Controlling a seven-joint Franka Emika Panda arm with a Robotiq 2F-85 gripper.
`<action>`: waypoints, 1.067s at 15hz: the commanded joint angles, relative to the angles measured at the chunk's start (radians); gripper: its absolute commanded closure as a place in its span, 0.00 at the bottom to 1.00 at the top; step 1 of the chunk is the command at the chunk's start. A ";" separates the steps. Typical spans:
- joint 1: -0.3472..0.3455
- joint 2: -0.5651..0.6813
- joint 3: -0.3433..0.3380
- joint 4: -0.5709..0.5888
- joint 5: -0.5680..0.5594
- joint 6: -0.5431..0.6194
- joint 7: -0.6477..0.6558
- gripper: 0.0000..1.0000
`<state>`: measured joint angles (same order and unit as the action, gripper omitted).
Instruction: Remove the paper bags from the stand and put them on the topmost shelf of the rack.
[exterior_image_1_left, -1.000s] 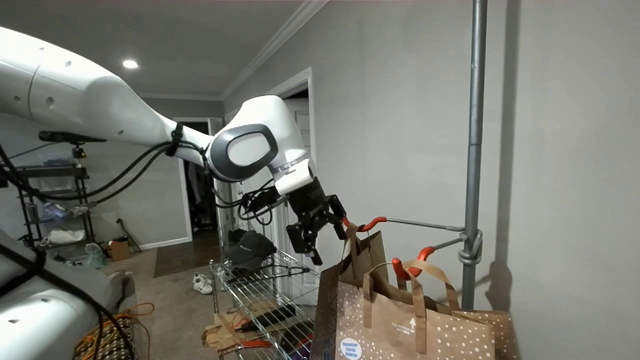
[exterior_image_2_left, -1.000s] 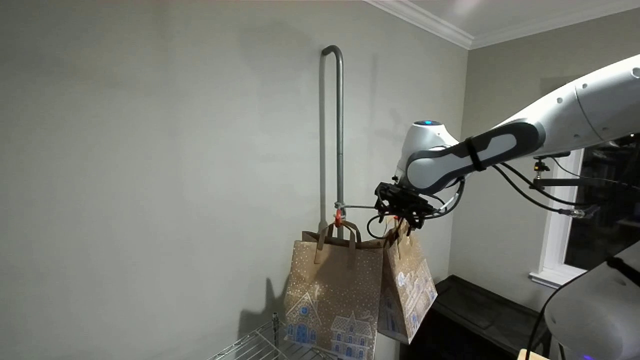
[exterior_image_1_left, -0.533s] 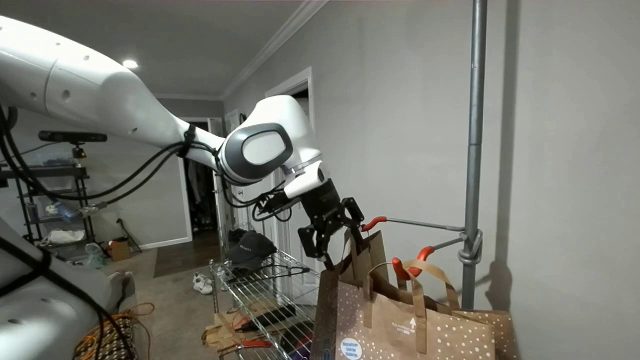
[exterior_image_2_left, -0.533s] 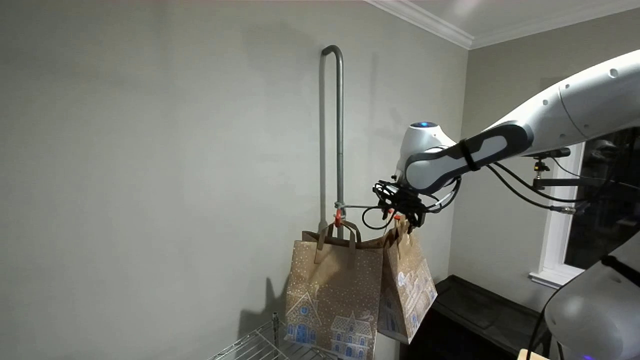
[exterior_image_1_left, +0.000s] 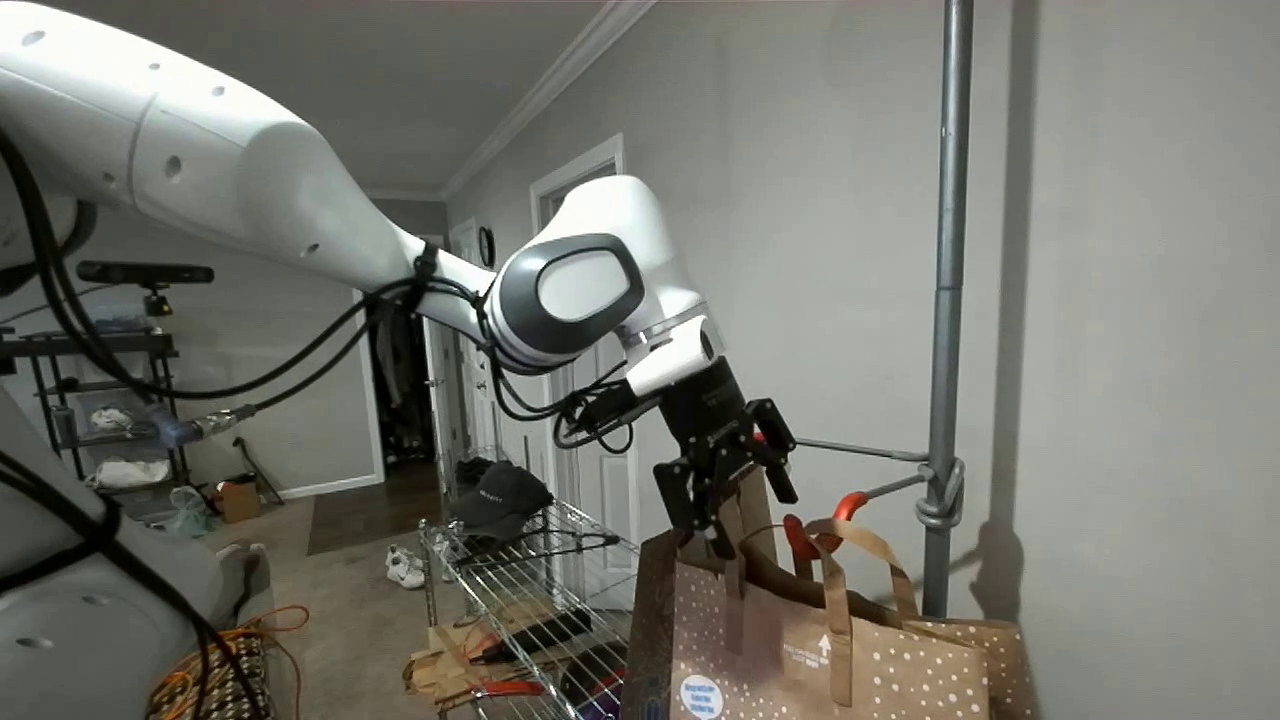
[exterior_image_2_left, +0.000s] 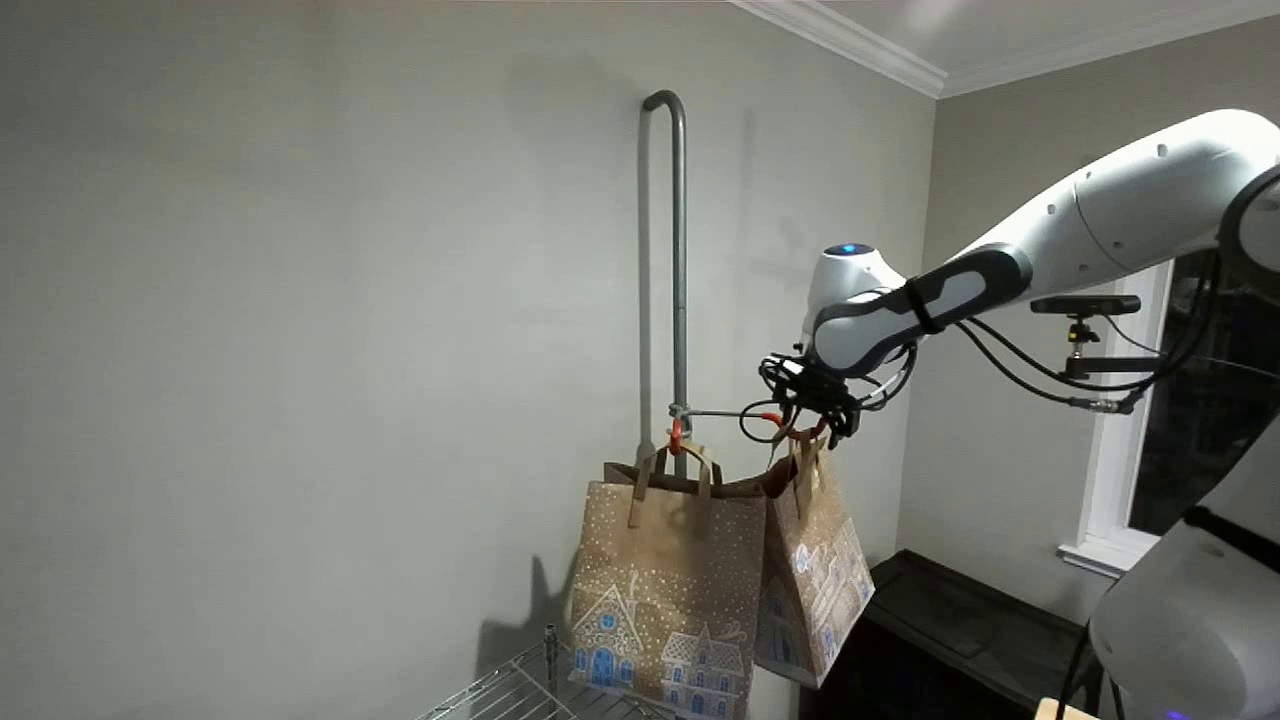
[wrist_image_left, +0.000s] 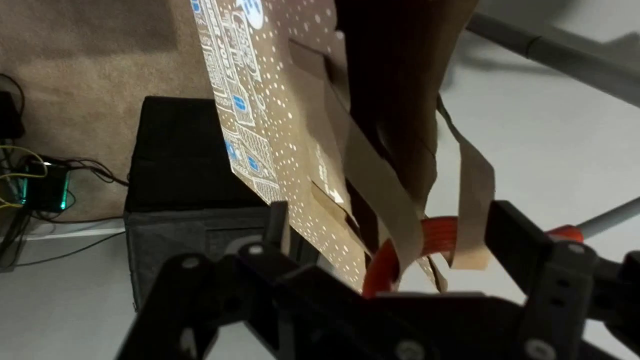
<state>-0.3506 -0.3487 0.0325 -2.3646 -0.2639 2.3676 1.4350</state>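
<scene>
Two brown speckled paper bags hang by their handles from the stand (exterior_image_1_left: 950, 260): the left bag (exterior_image_2_left: 670, 570) and the right bag (exterior_image_2_left: 815, 570) in an exterior view. My gripper (exterior_image_1_left: 757, 517) is open at the top of the bag on the farther hook. In the wrist view, the open jaws (wrist_image_left: 395, 232) have that bag's handle (wrist_image_left: 387, 195) and the red hook (wrist_image_left: 440, 235) between them. A strip of handle is close to the right finger; I cannot tell if they touch. The rack's topmost chrome wire shelf (exterior_image_1_left: 560, 590) is left of the bags; part of it shows in an exterior view (exterior_image_2_left: 520, 690).
A black cap (exterior_image_1_left: 500, 500) and a dark hanger (exterior_image_1_left: 550, 545) lie on the rack's top shelf. Other items lie lower on the rack. A black box (wrist_image_left: 175, 160) stands on the floor below the bags. The wall is behind the stand.
In an exterior view my gripper has moved right, from beside the farther bag to over its handle and hook. It stays open. The bags hang as before.
</scene>
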 joint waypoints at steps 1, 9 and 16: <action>0.010 0.045 0.000 0.098 -0.060 -0.071 0.044 0.00; 0.105 0.149 -0.022 0.295 0.034 -0.408 0.128 0.00; 0.155 0.246 -0.069 0.335 0.026 -0.348 0.124 0.00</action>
<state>-0.2165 -0.1567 -0.0040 -2.0520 -0.2490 1.9900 1.5561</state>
